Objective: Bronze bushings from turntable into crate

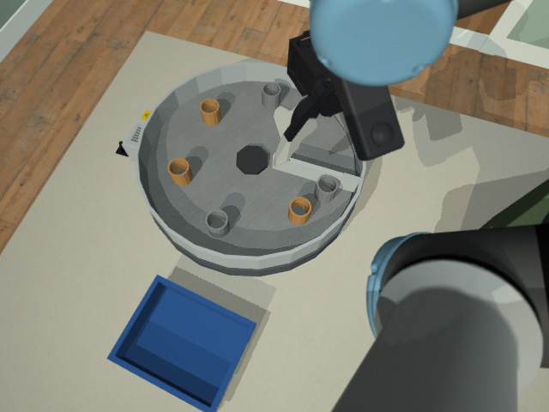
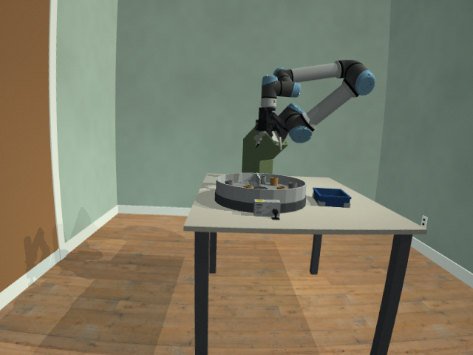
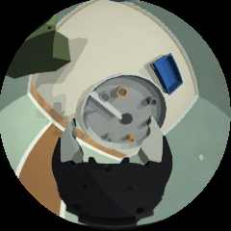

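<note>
Turntable (image 1: 186, 259) on table, walled, with fixed white divider. Blue crate (image 1: 133, 325) just beside it, nothing inside. Gripper (image 2: 268, 141) high above turntable's far side, jaws fully spread, nothing held. Three bronze bushings (image 1: 210, 111) (image 1: 179, 171) (image 1: 299, 209) upright on disc, well apart; three steel bushings (image 1: 217, 221) between. Judged rigid, smooth, moderately heavy, possibly slippery; best pinched across outer wall, mid-height, from above.

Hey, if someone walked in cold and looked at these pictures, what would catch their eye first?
Probably the round grey turntable in the middle of the table, dotted with three bright bronze bushings among three dull steel bushings. Next, the arm's open gripper hanging high above the turntable, holding nothing. Then the blue crate beside the turntable, with no bushing visible in it.
</note>
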Controlling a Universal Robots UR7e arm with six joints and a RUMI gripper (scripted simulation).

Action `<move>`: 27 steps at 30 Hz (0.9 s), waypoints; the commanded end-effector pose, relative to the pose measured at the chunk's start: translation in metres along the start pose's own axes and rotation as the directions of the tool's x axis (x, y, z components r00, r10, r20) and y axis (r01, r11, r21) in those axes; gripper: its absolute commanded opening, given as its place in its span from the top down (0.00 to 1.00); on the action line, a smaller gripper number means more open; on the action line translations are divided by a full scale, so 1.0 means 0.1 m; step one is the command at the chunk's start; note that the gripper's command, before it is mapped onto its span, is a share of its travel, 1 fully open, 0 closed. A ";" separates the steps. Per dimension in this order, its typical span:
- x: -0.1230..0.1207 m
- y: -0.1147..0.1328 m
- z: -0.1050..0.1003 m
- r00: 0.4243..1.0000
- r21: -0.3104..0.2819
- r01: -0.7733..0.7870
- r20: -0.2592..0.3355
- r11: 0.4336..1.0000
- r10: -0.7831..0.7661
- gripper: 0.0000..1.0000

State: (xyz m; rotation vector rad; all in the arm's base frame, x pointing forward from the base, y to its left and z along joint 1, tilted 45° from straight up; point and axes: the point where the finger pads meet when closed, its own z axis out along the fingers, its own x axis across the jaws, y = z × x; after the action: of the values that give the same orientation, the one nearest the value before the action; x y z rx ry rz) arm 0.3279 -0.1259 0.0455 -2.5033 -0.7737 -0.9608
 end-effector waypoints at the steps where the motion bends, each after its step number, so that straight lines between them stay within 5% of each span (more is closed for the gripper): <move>1: -0.03 0.04 -0.03 1.000 -0.012 0.011 -0.002 1.000 -0.011 0.00; 15: -0.03 0.04 -0.03 1.000 -0.012 0.011 -0.002 1.000 -0.011 0.00; 16: -0.03 0.04 -0.03 1.000 -0.012 0.011 -0.002 1.000 -0.011 0.94; 27: -0.03 0.04 -0.03 1.000 -0.012 0.011 -0.002 1.000 -0.011 0.94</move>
State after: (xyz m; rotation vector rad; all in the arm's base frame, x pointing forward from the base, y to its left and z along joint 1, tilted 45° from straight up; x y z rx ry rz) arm 0.3268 -0.1309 0.0451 -2.5100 -0.7839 -0.9741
